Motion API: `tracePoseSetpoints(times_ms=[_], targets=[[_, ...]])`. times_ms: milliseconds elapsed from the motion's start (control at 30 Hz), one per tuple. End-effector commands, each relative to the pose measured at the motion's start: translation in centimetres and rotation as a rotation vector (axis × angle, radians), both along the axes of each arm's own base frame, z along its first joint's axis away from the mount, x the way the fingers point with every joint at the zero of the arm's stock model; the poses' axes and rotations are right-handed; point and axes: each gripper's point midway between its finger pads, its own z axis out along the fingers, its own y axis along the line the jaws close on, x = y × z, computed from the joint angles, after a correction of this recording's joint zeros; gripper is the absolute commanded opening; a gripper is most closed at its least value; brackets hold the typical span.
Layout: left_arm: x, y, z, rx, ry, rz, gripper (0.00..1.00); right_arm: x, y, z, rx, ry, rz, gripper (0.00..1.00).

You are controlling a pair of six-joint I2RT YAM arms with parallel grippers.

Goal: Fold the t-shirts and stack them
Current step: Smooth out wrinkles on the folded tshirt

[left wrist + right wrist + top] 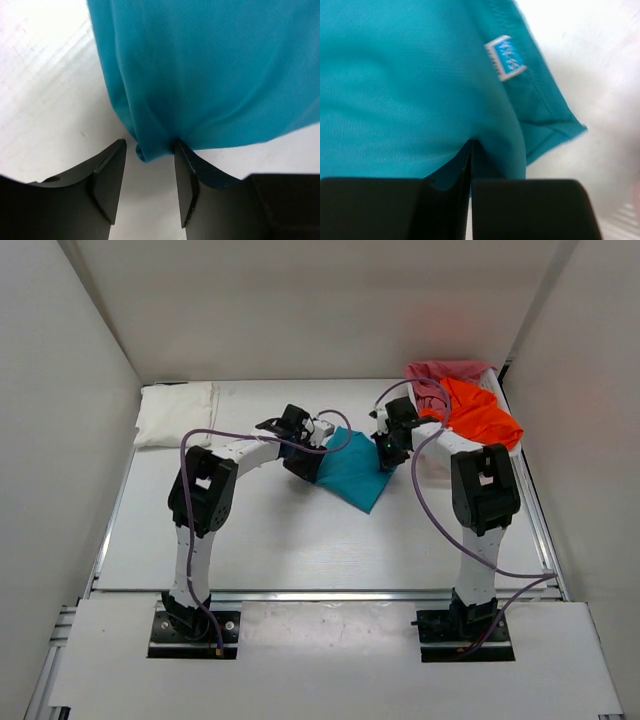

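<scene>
White table [300, 540] spreads under me, boxed in by pale walls [70, 340] on three sides. At its far left corner lies the white shirt [175, 412], flat and squared. At the far right the orange shirt [482, 415] is heaped, with the pink shirt [445, 370] bunched just behind it near the back wall. The teal shirt [358, 478] lies in the middle of the table, between my two arms, one corner pointing toward my bases.

Both arms rise from the near edge, bend at the elbow and reach forward and inward to the teal shirt, with purple cables [425, 505] looping off them. My left gripper [150, 150] sits low at the shirt's left edge. Its fingers [111, 167] stand apart, and a small fold of teal cloth lies between them, touching one finger and leaving a gap to the other. My right gripper [471, 150] is at the shirt's far right edge, fingers pressed together on teal cloth, close to a hem and a small white label [506, 58].
</scene>
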Motion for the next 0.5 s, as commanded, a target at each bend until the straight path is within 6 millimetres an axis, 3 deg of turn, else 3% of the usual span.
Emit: tracePoseSetpoints(times_ms=[0, 67, 200, 300, 400, 467], targets=[[-2.0, 0.6, 0.9, 0.014, 0.013, 0.030, 0.54, 2.7, 0.3, 0.7, -0.023, -0.075, 0.019, 0.00], [-3.3, 1.0, 0.7, 0.016, 0.037, 0.045, 0.54, 3.0, 1.1, 0.3, -0.022, -0.076, 0.055, 0.00], [-5.8, 1.0, 0.6, 0.011, 0.079, 0.068, 0.56, 4.6, 3.5, 1.6, 0.002, -0.123, 0.123, 0.00], [-6.4, 1.0, 1.5, 0.005, 0.070, 0.075, 0.60, 4.9, 5.1, 1.5, 0.034, -0.127, 0.160, 0.00], [-6.0, 1.9, 3.2, -0.007, 0.059, 0.113, 0.62, 5.2, 6.4, 3.1, 0.085, -0.159, 0.185, 0.00], [-6.0, 2.4, 4.4, -0.022, 0.061, 0.151, 0.64, 5.8, 7.0, 5.5, 0.118, -0.207, 0.209, 0.00]])
